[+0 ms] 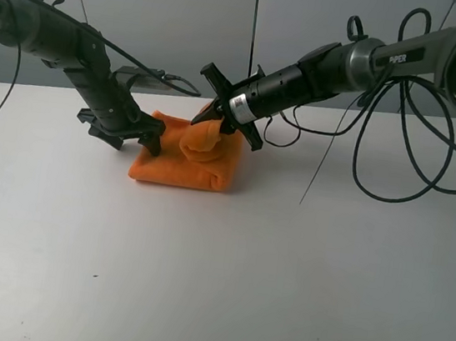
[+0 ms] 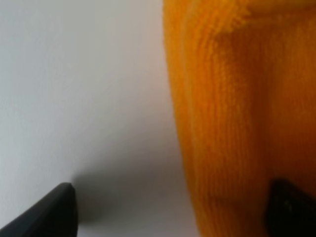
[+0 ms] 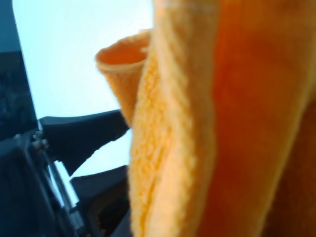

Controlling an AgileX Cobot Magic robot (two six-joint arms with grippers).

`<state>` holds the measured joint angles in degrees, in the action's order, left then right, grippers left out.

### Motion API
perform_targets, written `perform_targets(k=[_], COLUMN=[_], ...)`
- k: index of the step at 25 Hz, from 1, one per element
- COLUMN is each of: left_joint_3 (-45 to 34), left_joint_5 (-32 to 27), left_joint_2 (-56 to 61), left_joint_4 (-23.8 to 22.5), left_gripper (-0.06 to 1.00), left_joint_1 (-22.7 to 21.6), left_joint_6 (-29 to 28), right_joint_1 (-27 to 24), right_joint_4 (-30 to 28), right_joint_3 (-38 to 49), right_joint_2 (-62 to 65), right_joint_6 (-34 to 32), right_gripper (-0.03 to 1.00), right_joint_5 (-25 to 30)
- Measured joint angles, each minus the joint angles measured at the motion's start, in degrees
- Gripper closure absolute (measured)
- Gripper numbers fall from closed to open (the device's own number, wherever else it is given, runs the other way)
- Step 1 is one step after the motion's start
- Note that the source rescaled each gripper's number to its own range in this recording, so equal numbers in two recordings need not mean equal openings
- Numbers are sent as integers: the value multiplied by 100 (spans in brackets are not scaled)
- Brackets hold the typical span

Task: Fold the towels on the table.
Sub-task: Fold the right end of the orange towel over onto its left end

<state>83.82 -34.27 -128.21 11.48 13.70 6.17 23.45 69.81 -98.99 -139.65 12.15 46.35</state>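
Observation:
The orange towel (image 1: 180, 167) lies folded in a thick bundle on the white table (image 1: 213, 286), left of the middle. My left gripper (image 1: 150, 138) is open at the towel's left edge. In the left wrist view (image 2: 173, 212) one fingertip (image 2: 52, 213) is over bare table and the other (image 2: 291, 210) is against the towel (image 2: 237, 123). My right gripper (image 1: 209, 119) is shut on a bunched part of the towel and holds it up as a hump above the bundle. The towel (image 3: 207, 123) fills the right side of the right wrist view, with two dark fingers (image 3: 81, 136) beside it.
Black cables (image 1: 407, 152) hang from the right arm and loop down onto the table at the back right. A grey wall stands behind the table's far edge (image 1: 54, 89). Bare tabletop stretches in front of the towel.

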Motion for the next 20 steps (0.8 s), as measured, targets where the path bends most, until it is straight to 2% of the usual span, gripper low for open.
perform_targets(k=[6, 11, 15, 17, 19, 20], left_joint_3=[0, 15, 39, 47, 47, 47], left_joint_5=[13, -492, -653, -735, -859, -904], left_joint_2=[24, 323, 804, 1033, 1277, 1419], left_joint_4=[4, -20, -103, -115, -115, -115], left_gripper=[-4, -4, -4, -4, -4, -4], left_joint_1=[-22, -253, -475, -605, -720, -776], left_joint_6=[0, 0, 0, 0, 0, -11], right_joint_1=[45, 45, 45, 45, 45, 45], right_joint_4=[101, 128, 138, 263, 497, 680], right_joint_3=[0, 0, 0, 0, 0, 0], right_joint_2=[-106, -106, -106, -106, -106, -106], right_joint_6=[114, 203, 226, 314, 518, 656], right_gripper=[92, 92, 90, 78, 54, 38], right_joint_5=[-39, -62, -46, 25, 184, 299])
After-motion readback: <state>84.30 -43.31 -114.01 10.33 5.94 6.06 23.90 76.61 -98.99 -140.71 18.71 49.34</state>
